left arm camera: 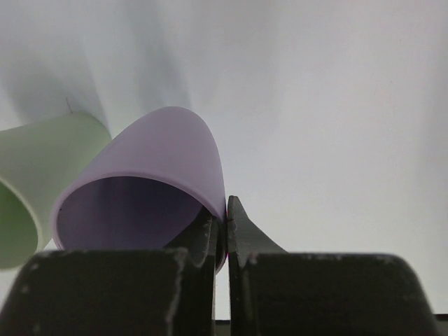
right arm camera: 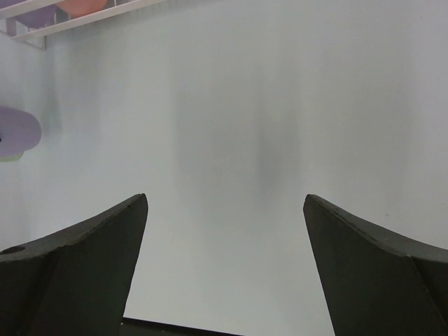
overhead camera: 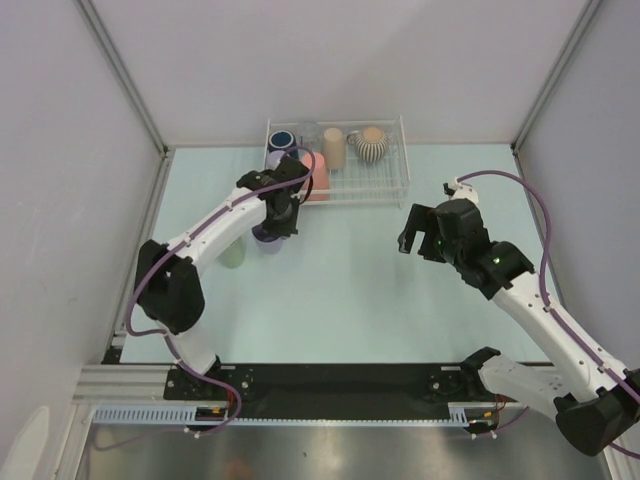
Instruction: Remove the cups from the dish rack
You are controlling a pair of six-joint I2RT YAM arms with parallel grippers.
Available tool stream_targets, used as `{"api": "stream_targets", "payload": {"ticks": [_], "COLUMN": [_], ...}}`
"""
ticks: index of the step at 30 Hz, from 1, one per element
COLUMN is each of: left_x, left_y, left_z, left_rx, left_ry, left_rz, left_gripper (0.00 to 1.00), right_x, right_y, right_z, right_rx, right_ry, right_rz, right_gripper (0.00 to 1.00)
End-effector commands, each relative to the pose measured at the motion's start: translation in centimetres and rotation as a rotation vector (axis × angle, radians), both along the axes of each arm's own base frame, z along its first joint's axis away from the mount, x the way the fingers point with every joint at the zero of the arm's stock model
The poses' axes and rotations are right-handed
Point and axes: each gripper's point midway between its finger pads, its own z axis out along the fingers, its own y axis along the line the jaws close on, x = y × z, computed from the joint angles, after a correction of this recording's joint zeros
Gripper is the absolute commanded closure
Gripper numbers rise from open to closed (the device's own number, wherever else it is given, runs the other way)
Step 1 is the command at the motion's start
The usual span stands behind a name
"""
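Pale green cup [overhead camera: 232, 255] stands at the left on the desk [overhead camera: 350, 290], just beside a lavender cup [left arm camera: 161, 168]. The left hand [left arm camera: 225, 210] is almost closed and pinches the wall of this lavender cup, one finger inside and one outside. I cannot tell if the cup touches the desk.

Behind them, at the far edge, is the white wire dish rack [overhead camera: 392, 192]. It holds a second lavender cup [overhead camera: 275, 160], partly hidden by the arm, a navy mug [overhead camera: 282, 140], a clear cup [overhead camera: 308, 132] that is hard to make out, a salmon-pink cup [overhead camera: 318, 178], a tan cup [overhead camera: 333, 147] and a ribbed beige mug [overhead camera: 372, 145].

At the right, the right hand [right arm camera: 225, 210] hangs wide open above the desk and holds nothing.
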Motion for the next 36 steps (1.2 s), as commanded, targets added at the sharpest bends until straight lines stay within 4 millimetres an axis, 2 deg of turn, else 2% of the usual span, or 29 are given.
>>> {"api": "stream_targets", "payload": {"ticks": [1,14,31,34,36], "left_x": [2.1,3.5,3.2,3.2,3.3], "left_y": [-0.6,1.5,1.7,1.6,1.7], "left_z": [-0.9,-3.7,-5.2,-5.1,-4.8], "left_rx": [-0.053,-0.071,-0.054,-0.056,-0.057], "left_ry": [-0.03,0.007,0.05,0.049,0.039], "left_rz": [-0.017,0.038,0.033,0.032,0.035], "left_gripper": [1.0,1.0,1.0,0.93,0.82], "right_x": [0.2,1.0,1.6,1.6,1.5], "right_y": [0.1,0.4,0.8,0.8,0.8], "right_z": [0.4,-0.6,-1.7,-1.7,-1.9], "right_rx": [-0.016,-0.039,-0.043,-0.04,-0.041], "right_ry": [-0.021,-0.001,0.018,0.017,0.021], "right_rz": [0.021,0.023,0.02,0.018,0.019], "right_gripper": [0.0,0.0,0.0,0.0,0.0]}}
